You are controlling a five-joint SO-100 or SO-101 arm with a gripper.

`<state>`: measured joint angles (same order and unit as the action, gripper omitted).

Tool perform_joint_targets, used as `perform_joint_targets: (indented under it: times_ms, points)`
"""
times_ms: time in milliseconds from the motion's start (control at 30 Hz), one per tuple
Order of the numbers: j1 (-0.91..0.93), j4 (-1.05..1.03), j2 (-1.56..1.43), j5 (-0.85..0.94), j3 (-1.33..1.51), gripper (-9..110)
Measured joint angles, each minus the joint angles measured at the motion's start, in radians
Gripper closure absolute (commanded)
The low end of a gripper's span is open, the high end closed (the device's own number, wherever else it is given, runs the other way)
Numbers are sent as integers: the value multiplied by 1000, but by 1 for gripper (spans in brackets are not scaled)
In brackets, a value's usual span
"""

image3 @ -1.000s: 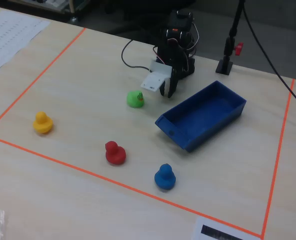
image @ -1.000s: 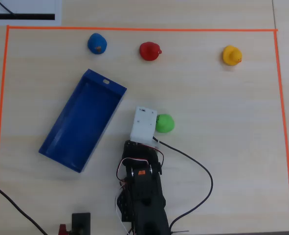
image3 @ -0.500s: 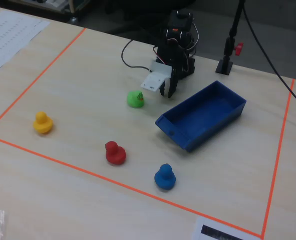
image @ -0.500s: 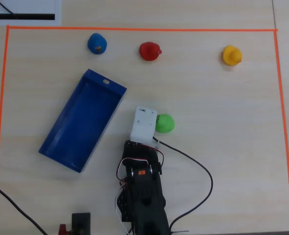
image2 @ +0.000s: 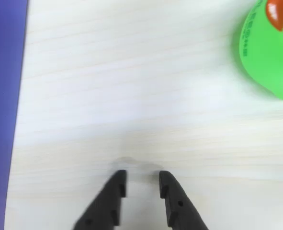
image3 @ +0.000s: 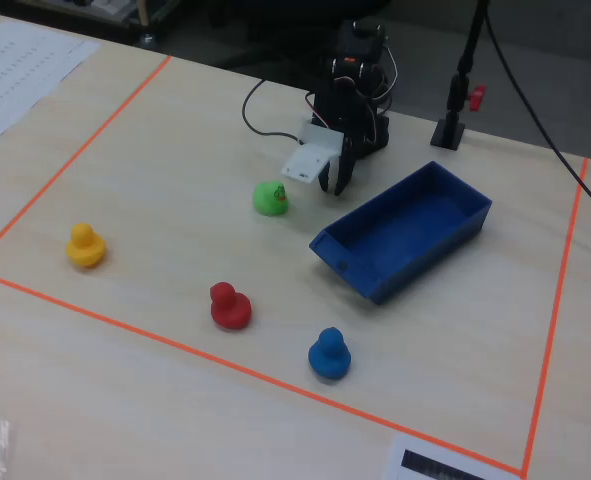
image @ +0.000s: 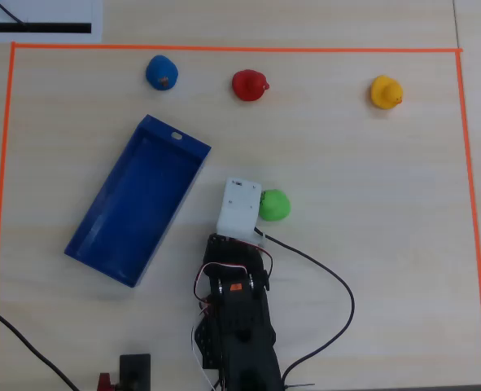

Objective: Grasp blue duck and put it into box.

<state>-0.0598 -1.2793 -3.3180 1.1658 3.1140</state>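
The blue duck (image: 161, 73) sits near the top edge of the taped area in the overhead view, above the box; in the fixed view the duck (image3: 329, 354) is at the front. The dark-blue box (image: 179, 140) lies slanted and empty, left of the arm. It also shows in the fixed view (image3: 455, 196) and as a blue strip at the left edge of the wrist view (image2: 2, 96). My gripper (image2: 142, 179) is slightly open and empty, low over bare table between the box and the green duck, far from the blue duck. In the overhead view the white wrist camera block hides it.
A green duck (image: 274, 205) sits right beside the gripper, large at the top right of the wrist view (image2: 270, 52). A red duck (image: 249, 85) and a yellow duck (image: 385, 92) sit along the top. Orange tape (image: 224, 48) frames the area. A black cable (image: 338, 285) loops right of the arm.
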Motion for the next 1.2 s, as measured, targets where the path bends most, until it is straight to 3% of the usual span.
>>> perform_joint_targets:
  times_ms: [333,500,700,933,1200]
  points:
    - [12,0,2,18,0,97]
    - [123,110,239,95,-126,76]
    - [132,143,788,63,-723,67]
    - [43,74,1482,-25,-1509,66]
    - [-35,60,2097,-69,-2163,67]
